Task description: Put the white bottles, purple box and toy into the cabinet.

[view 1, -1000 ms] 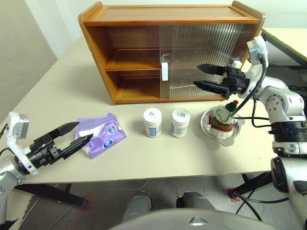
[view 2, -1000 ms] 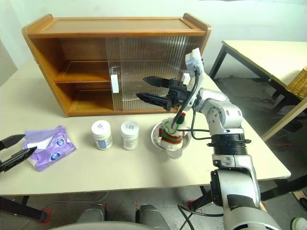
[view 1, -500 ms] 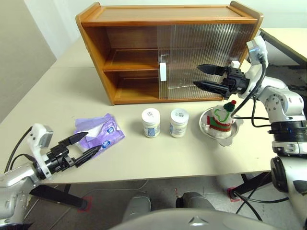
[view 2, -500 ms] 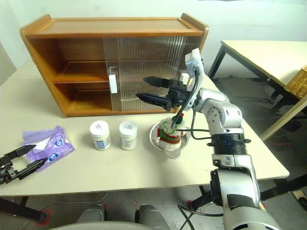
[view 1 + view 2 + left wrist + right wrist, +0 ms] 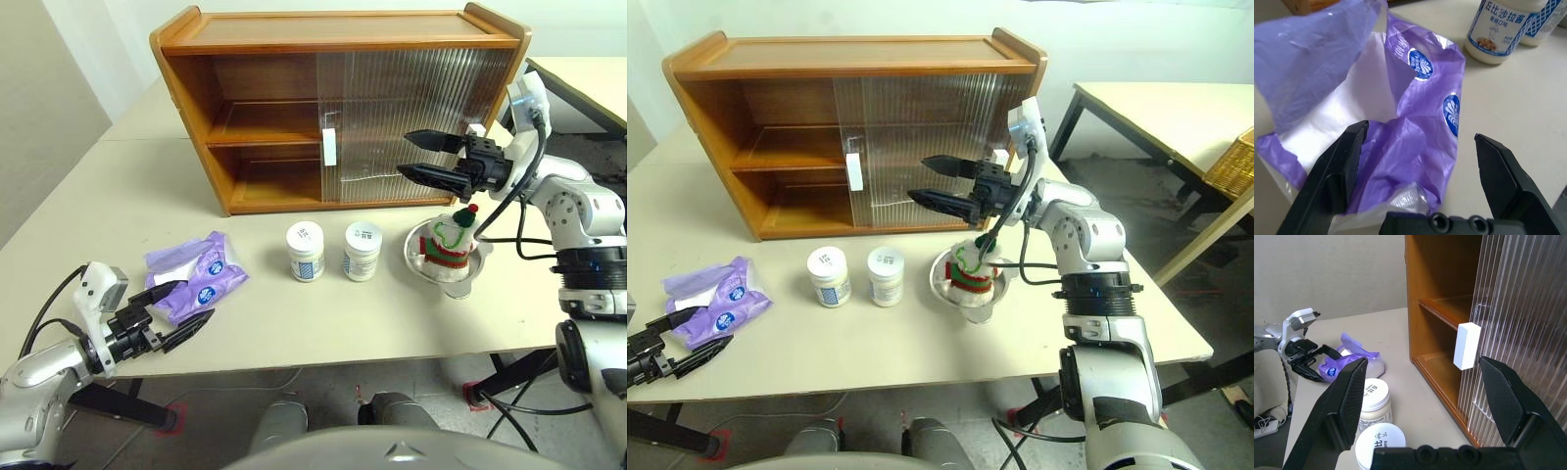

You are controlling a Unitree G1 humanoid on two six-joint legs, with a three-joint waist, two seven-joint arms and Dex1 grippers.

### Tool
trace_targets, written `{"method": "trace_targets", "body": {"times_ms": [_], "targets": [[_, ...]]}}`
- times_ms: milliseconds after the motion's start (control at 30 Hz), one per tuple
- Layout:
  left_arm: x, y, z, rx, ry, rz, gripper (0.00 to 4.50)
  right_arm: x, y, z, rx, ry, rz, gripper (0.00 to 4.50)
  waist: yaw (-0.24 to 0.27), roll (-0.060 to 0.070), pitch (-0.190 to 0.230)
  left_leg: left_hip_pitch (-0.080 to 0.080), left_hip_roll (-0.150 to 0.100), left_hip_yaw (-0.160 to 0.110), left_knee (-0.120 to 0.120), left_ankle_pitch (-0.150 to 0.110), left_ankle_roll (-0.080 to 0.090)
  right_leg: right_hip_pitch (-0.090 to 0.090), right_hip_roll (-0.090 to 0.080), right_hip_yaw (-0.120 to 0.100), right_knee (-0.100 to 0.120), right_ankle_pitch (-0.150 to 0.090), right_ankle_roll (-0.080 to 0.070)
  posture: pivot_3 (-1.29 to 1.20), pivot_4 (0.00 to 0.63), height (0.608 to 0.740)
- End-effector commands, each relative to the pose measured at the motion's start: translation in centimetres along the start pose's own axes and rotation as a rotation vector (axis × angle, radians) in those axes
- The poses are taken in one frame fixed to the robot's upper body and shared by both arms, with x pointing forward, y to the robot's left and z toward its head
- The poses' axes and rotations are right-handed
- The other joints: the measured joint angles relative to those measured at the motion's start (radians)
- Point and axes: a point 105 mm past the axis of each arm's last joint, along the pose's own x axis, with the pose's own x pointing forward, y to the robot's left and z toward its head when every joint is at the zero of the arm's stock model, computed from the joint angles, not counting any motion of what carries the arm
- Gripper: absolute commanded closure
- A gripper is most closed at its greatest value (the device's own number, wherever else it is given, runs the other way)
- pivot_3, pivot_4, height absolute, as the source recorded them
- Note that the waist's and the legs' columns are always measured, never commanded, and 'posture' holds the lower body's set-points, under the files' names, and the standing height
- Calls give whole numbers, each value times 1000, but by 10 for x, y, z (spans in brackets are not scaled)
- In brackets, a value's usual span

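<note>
The purple box (image 5: pixel 193 275) lies at the table's front left, crumpled, with white tissue showing. My left gripper (image 5: pixel 194 302) stands open low at its near end, and the pack (image 5: pixel 1415 132) lies between and just ahead of the fingers. Two white bottles (image 5: pixel 306 251) (image 5: pixel 362 250) stand upright side by side at mid-table. To their right the toy (image 5: pixel 451 240) sits in a metal bowl (image 5: pixel 460 286). My right gripper (image 5: pixel 404 154) hangs open above the toy, pointing left in front of the cabinet (image 5: pixel 294 39). The cabinet's left half is open, showing two shelves.
The ribbed door panels with a white handle (image 5: pixel 330 147) cover the cabinet's right half. The table's front edge runs just under my left gripper. A second table (image 5: pixel 1156 108) and a wicker basket (image 5: pixel 1236 162) stand off to the right.
My left gripper has sunk toward the table and now sits close against the purple box's near end. The right arm has kept still. The view has shifted a little.
</note>
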Motion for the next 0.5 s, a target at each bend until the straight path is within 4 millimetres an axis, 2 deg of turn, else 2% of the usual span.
{"method": "trace_targets", "body": {"times_ms": [33,133,433,467,500], "targets": [[1,-2,6,-11,9,4,209,4,1,4,-20,2,9,0,0,0,0,0,0,0,0,0,0,0,0,0,0,0,0,46,0,740],[3,-3,15,-23,7,14,941,4,1,4,-22,-1,10,0,0,0,0,0,0,0,0,0,0,0,0,0,0,0,0,46,0,740],[4,-1,32,-16,-4,32,4192,4,0,6,-29,-3,7,0,1,0,0,1,0,0,0,0,0,1,0,0,0,0,0,45,0,740],[5,-1,34,-15,-6,31,4492,4,0,6,-30,-4,7,0,1,0,0,2,0,0,0,0,0,2,0,0,0,0,0,45,0,740],[5,0,35,-14,-9,31,4492,4,0,6,-31,-4,6,0,1,0,0,2,0,0,0,0,0,2,0,0,0,0,0,45,0,740]]}}
